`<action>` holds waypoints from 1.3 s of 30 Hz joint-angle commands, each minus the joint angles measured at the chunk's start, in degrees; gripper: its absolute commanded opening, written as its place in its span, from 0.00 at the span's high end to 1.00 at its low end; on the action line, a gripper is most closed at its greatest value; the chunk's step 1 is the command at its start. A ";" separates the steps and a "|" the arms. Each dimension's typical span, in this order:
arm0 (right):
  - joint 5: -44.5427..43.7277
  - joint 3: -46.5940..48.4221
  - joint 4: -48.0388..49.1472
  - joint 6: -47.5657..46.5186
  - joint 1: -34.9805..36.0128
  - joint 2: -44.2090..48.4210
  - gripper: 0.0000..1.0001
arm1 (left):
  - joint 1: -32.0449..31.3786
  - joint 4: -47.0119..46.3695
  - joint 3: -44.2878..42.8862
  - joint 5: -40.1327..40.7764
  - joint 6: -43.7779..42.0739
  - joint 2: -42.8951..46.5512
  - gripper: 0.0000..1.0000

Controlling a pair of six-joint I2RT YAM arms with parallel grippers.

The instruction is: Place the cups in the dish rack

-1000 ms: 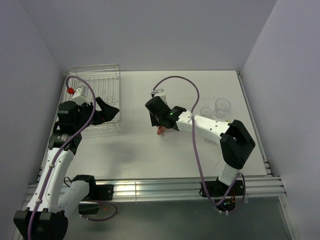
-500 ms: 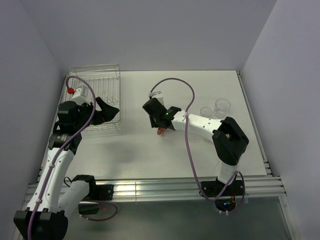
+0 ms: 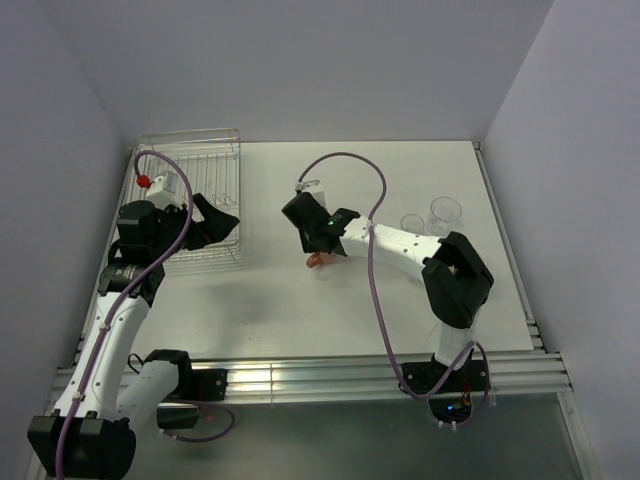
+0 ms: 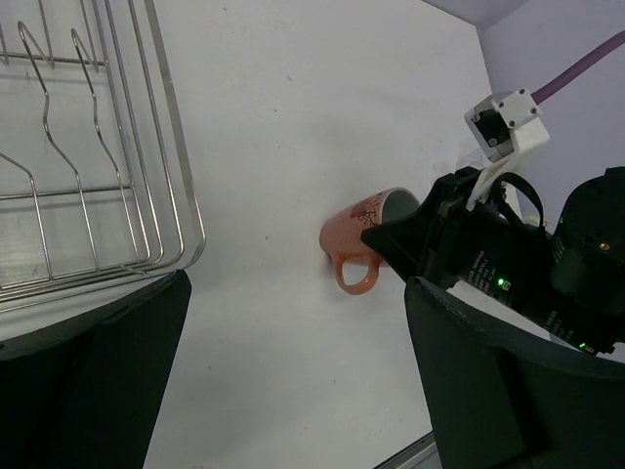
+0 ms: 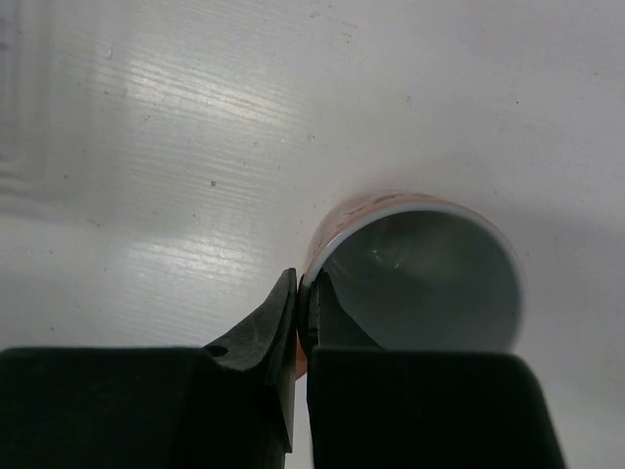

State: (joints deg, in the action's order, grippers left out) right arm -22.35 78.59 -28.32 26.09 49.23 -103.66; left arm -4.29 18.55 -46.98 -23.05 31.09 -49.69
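Note:
The terracotta-orange mug [image 5: 420, 274] with a white inside is held by its rim in my right gripper [image 5: 305, 293], one finger inside and one outside. It shows tilted with its handle down in the left wrist view [image 4: 359, 234] and as an orange spot under the right wrist in the top view [image 3: 316, 261]. Two clear tumblers [image 3: 445, 213] [image 3: 412, 224] stand at the right of the table. The silver wire dish rack [image 3: 195, 170] lies at the far left. My left gripper [image 3: 222, 222] is open and empty at the rack's near right corner [image 4: 186, 234].
White table top [image 3: 300, 310] with grey walls on three sides. A metal rail [image 3: 320, 375] runs along the near edge. The right arm's purple cable [image 3: 385, 200] loops above the table middle.
My right gripper has carried the mug a little to the left, toward the rack. The left arm has barely moved.

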 commanded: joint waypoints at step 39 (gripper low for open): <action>65.15 -24.35 75.77 34.65 -19.97 34.31 1.00 | -10.20 -28.12 -6.19 -15.18 20.76 -11.13 0.01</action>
State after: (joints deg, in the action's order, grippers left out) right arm 42.35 53.84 34.48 58.15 29.30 -72.97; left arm -13.23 -4.43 -51.57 -35.27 49.01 -60.64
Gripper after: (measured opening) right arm 0.044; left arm 0.993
